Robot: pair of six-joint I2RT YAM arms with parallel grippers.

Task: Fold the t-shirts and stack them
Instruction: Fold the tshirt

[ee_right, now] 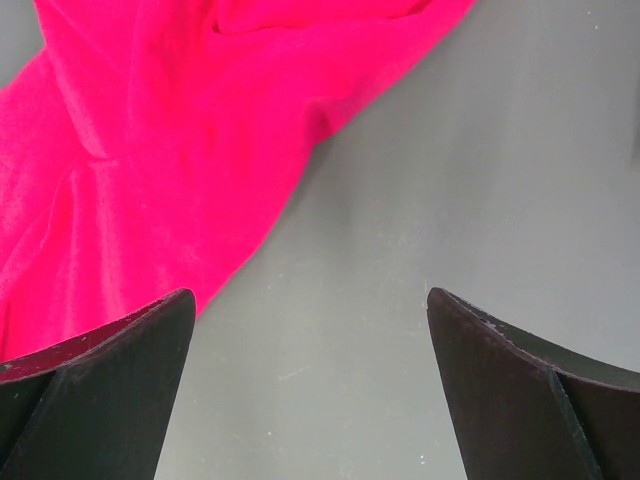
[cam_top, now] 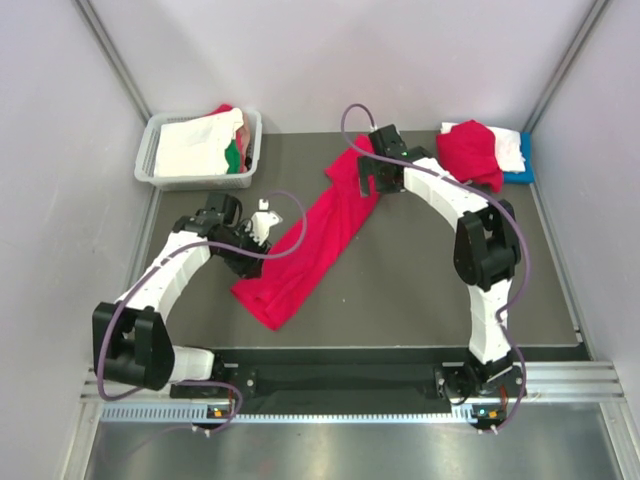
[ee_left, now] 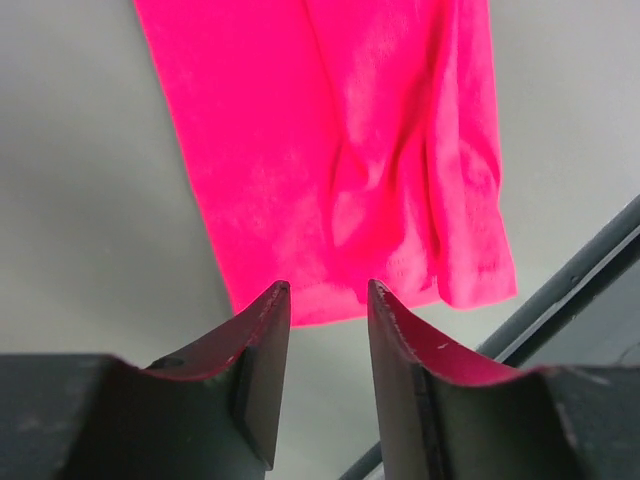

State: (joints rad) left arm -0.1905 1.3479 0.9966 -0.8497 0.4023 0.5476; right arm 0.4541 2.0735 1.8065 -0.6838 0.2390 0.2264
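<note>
Flanking the strip-folded red t-shirt [cam_top: 310,245], seemingly for another fold, left jaws are held narrowly parted, right jaws wide; both empty.

arms: 2 | hands: 2, left hand [ee_left: 328,288], right hand [ee_right: 310,298] | tub [cam_top: 148,160]: 1, upper left | red t-shirts on desk: 2, spread t-shirt [cam_top: 310,250], bunched t-shirt [cam_top: 470,150] | white t-shirt [cam_top: 510,148]: 1, blue t-shirt [cam_top: 520,176]: 1, upper right

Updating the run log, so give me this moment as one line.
step: folding | centre red t-shirt: long strip, lying flat | left fingers: open, empty | right fingers: open, empty
</note>
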